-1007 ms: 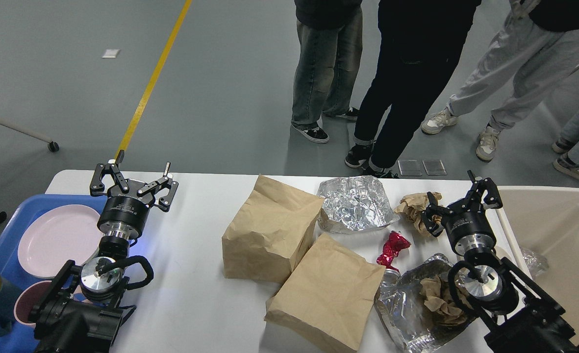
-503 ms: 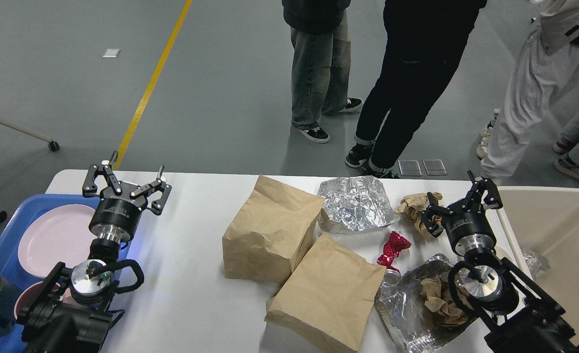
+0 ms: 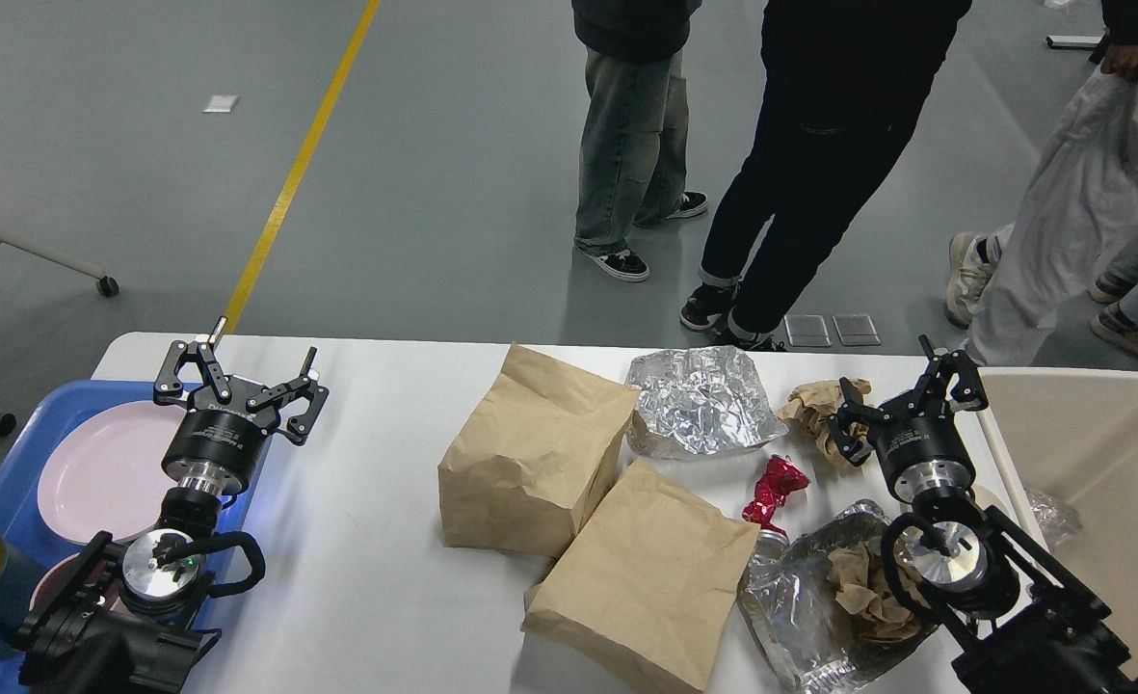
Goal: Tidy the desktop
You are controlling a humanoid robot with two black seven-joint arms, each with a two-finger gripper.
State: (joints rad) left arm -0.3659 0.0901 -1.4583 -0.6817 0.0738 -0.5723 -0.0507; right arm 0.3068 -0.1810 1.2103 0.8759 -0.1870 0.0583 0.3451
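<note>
Tabletop (image 3: 376, 540) wide, rigid, fixed; litter crowds centre and right. Paper bags (image 3: 588, 520) light, crushable: pinch folded top edge. Foil (image 3: 699, 400) thin, tears easily. Left pincer (image 3: 241, 381) spread, empty. Right pincer (image 3: 906, 390) spread, empty, beside crumpled paper (image 3: 814, 405).

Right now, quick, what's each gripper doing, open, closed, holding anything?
Left gripper: jaws open, holding nothing, above the blue plastic tray's edge.
Right gripper: jaws open, holding nothing, beside the crumpled brown paper wad.
</note>
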